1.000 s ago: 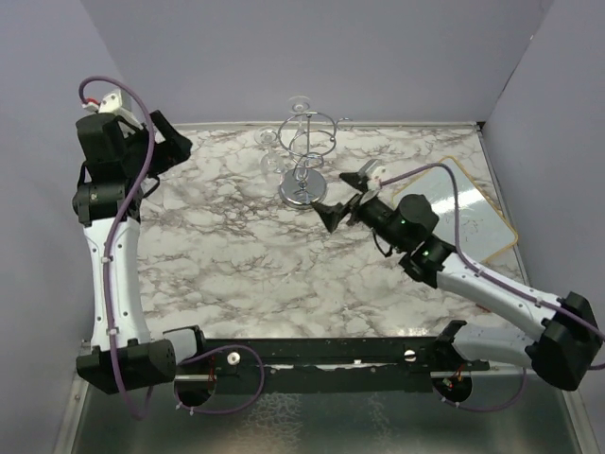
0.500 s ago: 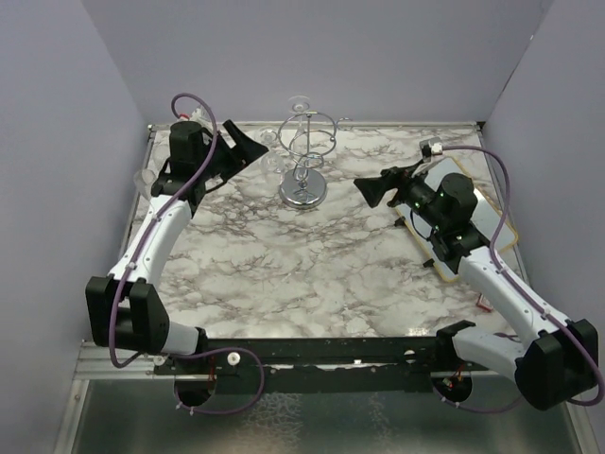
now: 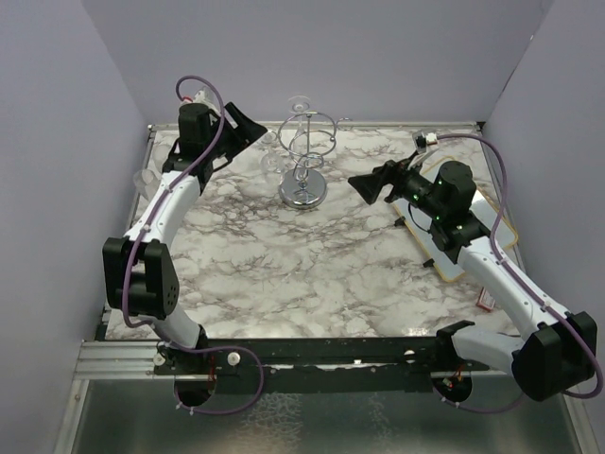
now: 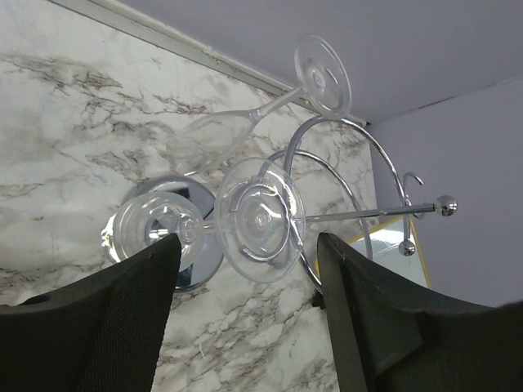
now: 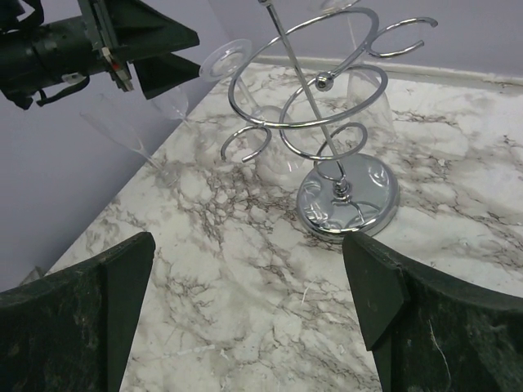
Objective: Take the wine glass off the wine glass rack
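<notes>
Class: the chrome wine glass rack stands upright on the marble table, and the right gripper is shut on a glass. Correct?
No: the right wrist view shows the right gripper open, holding nothing. The wine glass rack does stand upright on the marble table.

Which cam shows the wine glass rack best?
Right wrist: the wine glass rack shows nearly whole, base, post and rings. Top external shows it small, from above. Left wrist catches only rings and post end, base mostly behind a glass.
</notes>
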{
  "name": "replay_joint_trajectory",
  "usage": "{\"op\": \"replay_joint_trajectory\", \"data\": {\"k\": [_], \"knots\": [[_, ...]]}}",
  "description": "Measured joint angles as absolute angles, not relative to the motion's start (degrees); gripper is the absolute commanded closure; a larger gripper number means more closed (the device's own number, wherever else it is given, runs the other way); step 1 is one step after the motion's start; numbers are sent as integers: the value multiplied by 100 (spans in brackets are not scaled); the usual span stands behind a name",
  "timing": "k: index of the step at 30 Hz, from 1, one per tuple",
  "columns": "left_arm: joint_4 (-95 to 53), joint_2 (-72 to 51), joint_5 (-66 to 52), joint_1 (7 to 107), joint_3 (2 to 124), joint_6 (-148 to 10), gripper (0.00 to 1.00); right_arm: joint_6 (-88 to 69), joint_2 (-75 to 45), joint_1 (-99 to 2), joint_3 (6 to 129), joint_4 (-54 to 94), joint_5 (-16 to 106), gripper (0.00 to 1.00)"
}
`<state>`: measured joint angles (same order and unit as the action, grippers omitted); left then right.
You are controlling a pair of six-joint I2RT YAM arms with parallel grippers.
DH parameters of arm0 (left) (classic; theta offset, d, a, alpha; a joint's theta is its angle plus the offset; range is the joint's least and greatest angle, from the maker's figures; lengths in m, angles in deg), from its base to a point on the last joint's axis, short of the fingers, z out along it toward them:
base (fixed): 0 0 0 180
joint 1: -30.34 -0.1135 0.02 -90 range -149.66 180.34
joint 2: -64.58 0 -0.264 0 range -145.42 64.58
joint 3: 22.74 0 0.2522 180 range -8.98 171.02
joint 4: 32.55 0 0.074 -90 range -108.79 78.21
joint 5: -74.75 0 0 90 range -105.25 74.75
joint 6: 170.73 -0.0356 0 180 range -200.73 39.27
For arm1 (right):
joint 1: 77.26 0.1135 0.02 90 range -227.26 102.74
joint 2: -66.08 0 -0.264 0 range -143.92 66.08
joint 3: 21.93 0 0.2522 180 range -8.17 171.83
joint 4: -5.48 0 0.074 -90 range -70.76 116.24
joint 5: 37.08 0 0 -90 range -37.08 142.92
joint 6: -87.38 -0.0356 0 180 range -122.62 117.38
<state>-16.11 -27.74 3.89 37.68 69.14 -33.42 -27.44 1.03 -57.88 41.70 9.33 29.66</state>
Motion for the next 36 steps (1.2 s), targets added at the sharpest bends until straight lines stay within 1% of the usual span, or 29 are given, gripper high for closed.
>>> {"op": "replay_joint_trajectory", "data": {"k": [5,8,13,30,32,36], "knots": [[-1548,-2964,616,3676,7201,-3482,45,-2744,96,-5788,4170,898,2730,0],[-1535,-3143,778,3652,7336,-3495,49,-2744,94,-5788,4170,861,2609,0],[-1406,-3272,924,3641,7384,-3495,51,-2735,94,-5788,4170,859,2568,0],[-1233,-3604,1145,3641,7688,-3526,79,-2674,101,-5788,4170,861,2563,0],[-1233,-3604,1152,3641,7695,-3524,82,-2674,103,-5788,4170,861,2566,0],[-1253,-3604,1158,3619,7734,-3513,84,-2674,105,-5791,4170,861,2566,0]]}}
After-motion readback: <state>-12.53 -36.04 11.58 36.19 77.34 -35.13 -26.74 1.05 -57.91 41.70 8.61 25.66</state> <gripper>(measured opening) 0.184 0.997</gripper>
